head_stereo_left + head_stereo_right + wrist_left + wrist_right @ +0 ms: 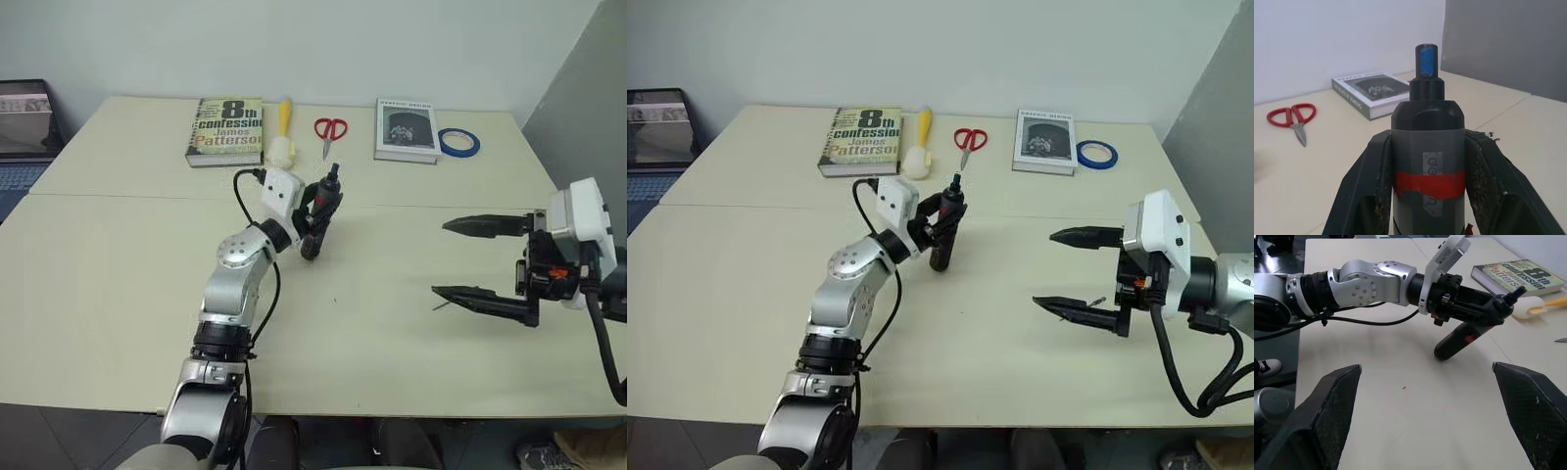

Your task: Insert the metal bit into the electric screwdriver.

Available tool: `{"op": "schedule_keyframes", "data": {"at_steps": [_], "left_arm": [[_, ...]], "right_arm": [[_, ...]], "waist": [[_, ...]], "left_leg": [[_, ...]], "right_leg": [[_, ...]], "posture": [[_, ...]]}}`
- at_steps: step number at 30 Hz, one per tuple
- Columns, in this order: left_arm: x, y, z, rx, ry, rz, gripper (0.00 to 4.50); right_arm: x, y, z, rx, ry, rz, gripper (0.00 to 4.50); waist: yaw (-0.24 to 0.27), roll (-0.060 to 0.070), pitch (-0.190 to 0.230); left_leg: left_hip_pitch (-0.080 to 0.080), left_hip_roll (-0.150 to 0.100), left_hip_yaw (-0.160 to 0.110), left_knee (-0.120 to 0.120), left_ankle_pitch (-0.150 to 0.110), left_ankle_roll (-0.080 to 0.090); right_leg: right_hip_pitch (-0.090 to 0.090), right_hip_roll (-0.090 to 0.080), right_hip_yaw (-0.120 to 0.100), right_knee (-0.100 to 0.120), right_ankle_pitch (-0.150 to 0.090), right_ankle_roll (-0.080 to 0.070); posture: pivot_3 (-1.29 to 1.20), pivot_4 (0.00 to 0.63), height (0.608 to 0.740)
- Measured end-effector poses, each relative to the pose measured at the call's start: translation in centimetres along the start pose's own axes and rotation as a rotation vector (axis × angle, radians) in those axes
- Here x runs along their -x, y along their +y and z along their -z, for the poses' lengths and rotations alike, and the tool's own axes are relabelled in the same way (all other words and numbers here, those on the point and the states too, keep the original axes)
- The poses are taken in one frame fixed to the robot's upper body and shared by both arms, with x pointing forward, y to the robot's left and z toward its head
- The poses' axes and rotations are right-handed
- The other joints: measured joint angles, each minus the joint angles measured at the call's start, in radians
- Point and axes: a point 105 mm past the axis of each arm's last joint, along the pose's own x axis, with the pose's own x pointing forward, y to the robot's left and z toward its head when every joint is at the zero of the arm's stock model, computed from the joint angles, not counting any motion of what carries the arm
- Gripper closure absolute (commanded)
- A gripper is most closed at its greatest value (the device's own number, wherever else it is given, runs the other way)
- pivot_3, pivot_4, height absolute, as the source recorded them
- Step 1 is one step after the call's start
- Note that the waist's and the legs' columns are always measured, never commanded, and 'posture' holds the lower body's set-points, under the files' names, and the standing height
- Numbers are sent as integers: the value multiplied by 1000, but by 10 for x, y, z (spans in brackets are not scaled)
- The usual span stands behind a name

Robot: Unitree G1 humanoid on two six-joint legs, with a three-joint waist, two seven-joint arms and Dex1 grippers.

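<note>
Right wrist view: fingers spread wide, nothing between them.
Nearest us, well right of the electric screwdriver (1427, 161), our right gripper (441, 258) gapes empty. The sliver beside it looks like the metal bit (442, 305), and a clumsy pinch could flick it away. Farther off, the left gripper (940, 220) clamps the tilted screwdriver, which might twist.

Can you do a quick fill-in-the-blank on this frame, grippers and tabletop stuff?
1. The left gripper is shut on the black pen-shaped ____ with a red band.
2. The right gripper has its jaws ____ and holds nothing.
3. The red-handled scissors lie between the yellow-handled white brush and a ____ book.
4. The roll of tape is ____ in colour.

Missing: electric screwdriver; open; white; blue
</note>
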Motion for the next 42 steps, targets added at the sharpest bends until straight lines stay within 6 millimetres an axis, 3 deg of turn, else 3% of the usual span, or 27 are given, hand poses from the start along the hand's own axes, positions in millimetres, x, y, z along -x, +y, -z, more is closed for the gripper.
{"op": "schedule_keyframes", "data": {"at_steps": [10, 24, 34, 38, 42], "left_arm": [[14, 1, -1, -18, 14, -56, 2835], [58, 3, -2, -22, 31, -150, 2836], [71, -1, -2, -21, 18, -180, 2836], [70, -3, -3, -17, 12, -178, 2836], [52, -10, -6, 3, -7, -141, 2836]], "right_arm": [[-3, -1, 0, -2, -7, -13, 0], [-6, -3, 3, -3, -1, -44, 0], [-7, -6, 6, 9, 10, -62, 0], [-8, -6, 6, 18, 12, -63, 0], [-8, -6, 6, 20, 13, -69, 0]], "waist": [[0, 0, 0], [-3, 0, 0], [-4, 2, -1], [-2, 3, -2], [3, 3, -2]], "left_leg": [[0, 0, 0, 0, 0, 0], [1, 0, 0, 0, 0, 0], [2, 0, 0, -1, 0, 0], [2, 0, 0, -1, 0, 0], [0, 0, 0, 0, 0, 0]], "right_leg": [[0, 0, 0, 0, 0, 0], [0, 0, 0, 0, -2, 4], [1, 0, 0, 0, -2, 3], [1, 0, 0, 0, -2, 3], [1, 0, 0, -1, -2, 4]], "posture": [[0, 150, 740], [0, 150, 740], [0, 150, 740], [0, 150, 740], [0, 150, 740]]}}
